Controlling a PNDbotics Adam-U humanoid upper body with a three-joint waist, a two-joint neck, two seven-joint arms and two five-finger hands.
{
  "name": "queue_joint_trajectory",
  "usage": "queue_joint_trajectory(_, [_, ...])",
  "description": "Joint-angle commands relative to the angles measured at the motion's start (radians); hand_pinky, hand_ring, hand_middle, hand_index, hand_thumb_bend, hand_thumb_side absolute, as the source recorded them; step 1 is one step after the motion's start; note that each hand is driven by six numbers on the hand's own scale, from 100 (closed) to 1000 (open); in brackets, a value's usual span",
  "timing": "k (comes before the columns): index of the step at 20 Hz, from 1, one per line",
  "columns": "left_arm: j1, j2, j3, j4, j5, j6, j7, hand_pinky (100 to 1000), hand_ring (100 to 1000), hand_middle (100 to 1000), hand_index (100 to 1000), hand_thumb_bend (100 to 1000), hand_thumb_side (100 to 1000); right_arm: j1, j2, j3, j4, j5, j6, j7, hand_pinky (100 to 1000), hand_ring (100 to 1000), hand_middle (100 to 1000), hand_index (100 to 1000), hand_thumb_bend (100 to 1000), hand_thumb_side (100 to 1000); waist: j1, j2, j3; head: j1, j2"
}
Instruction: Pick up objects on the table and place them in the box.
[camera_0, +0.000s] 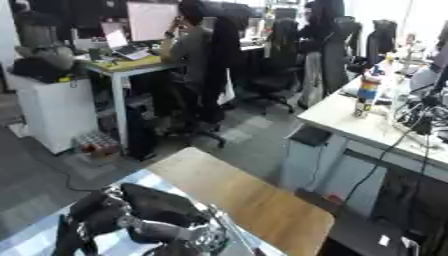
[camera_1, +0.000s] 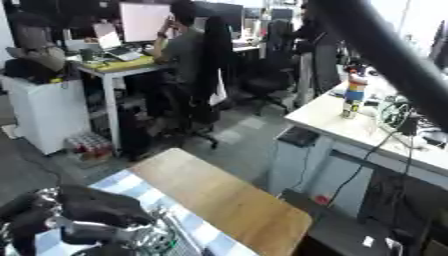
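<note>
At the lower left of both views the robot's left hand (camera_0: 144, 220) shows as a black and silver mass above a striped cloth (camera_1: 197, 225) that covers the near part of the bench (camera_0: 254, 200); whether its fingers are curled or straight cannot be told, because the shapes run together. To the right of it the bench is bare wood as far as its corner, and no object to pick up and no box can be seen on the part that is in view, so the task's things must lie below or beside the picture, if they are there. Further right, in the right eye view, a thick dark bar (camera_1: 385, 55) crosses the upper corner; it may be the robot's right arm, but its hand is not in view. The head looks mostly out into the office and not down at the work. In this state, the sensible way to do the step is probably first to bring the head down until the objects and the box are visible, and only then to reach, keeping the left hand above the cloth so that it does not drag it.
</note>
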Motion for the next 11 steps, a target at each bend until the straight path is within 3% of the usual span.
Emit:
queue_joint_trajectory(1, [0.022, -0.044, 0.036, -0.036, 0.039, -0.046, 0.063, 375, 491, 582, 656, 100, 951, 0.010, -0.033, -0.019, -0.013, 0.006, -0.001, -0.044, 379, 346, 469, 627, 100, 1000, -0.006, -0.017, 0.013, -0.046, 0.010])
queue_joint_trajectory(2, [0.021, -0.066, 0.040, -0.036, 0.047, -0.076, 0.086, 330, 437, 531, 616, 100, 915, 0.023, -0.042, -0.020, -0.013, 0.009, 0.000, -0.061, 378, 344, 470, 631, 100, 1000, -0.013, -0.020, 0.023, -0.056, 0.011])
queue_joint_trajectory(3, [0.022, -0.081, 0.043, -0.037, 0.055, -0.104, 0.106, 326, 431, 528, 609, 136, 1000, 0.034, -0.050, -0.020, -0.013, 0.013, 0.001, -0.076, 377, 343, 470, 633, 100, 1000, -0.017, -0.022, 0.031, -0.062, 0.011])
queue_joint_trajectory(4, [0.018, -0.096, 0.043, -0.037, 0.067, -0.133, 0.122, 300, 397, 495, 574, 100, 876, 0.048, -0.058, -0.020, -0.013, 0.017, 0.002, -0.087, 376, 341, 472, 639, 100, 1000, -0.022, -0.024, 0.039, -0.058, 0.011])
queue_joint_trajectory(5, [0.015, -0.108, 0.042, -0.037, 0.084, -0.159, 0.137, 298, 395, 494, 573, 100, 874, 0.062, -0.064, -0.022, -0.013, 0.022, 0.003, -0.098, 376, 340, 473, 640, 100, 1000, -0.027, -0.026, 0.045, -0.051, 0.013])
queue_joint_trajectory(7, [0.004, -0.115, 0.042, -0.037, 0.112, -0.193, 0.152, 297, 385, 485, 556, 100, 868, 0.085, -0.074, -0.030, -0.013, 0.029, 0.006, -0.126, 375, 338, 472, 640, 100, 1000, -0.035, -0.030, 0.058, 0.032, 0.031])
queue_joint_trajectory(9, [-0.010, -0.119, 0.047, -0.037, 0.129, -0.209, 0.157, 285, 362, 463, 551, 100, 866, 0.100, -0.080, -0.039, -0.013, 0.034, 0.008, -0.161, 373, 337, 472, 635, 100, 1000, -0.040, -0.033, 0.072, 0.171, 0.087])
queue_joint_trajectory(10, [-0.017, -0.120, 0.049, -0.037, 0.132, -0.214, 0.155, 269, 333, 439, 538, 100, 864, 0.105, -0.082, -0.043, -0.013, 0.037, 0.007, -0.180, 371, 335, 468, 633, 100, 1000, -0.042, -0.034, 0.078, 0.243, 0.131])
queue_joint_trajectory(11, [-0.022, -0.121, 0.049, -0.037, 0.132, -0.219, 0.147, 281, 345, 448, 543, 100, 865, 0.110, -0.084, -0.046, -0.013, 0.039, 0.006, -0.199, 373, 337, 469, 634, 100, 1000, -0.043, -0.035, 0.083, 0.288, 0.161])
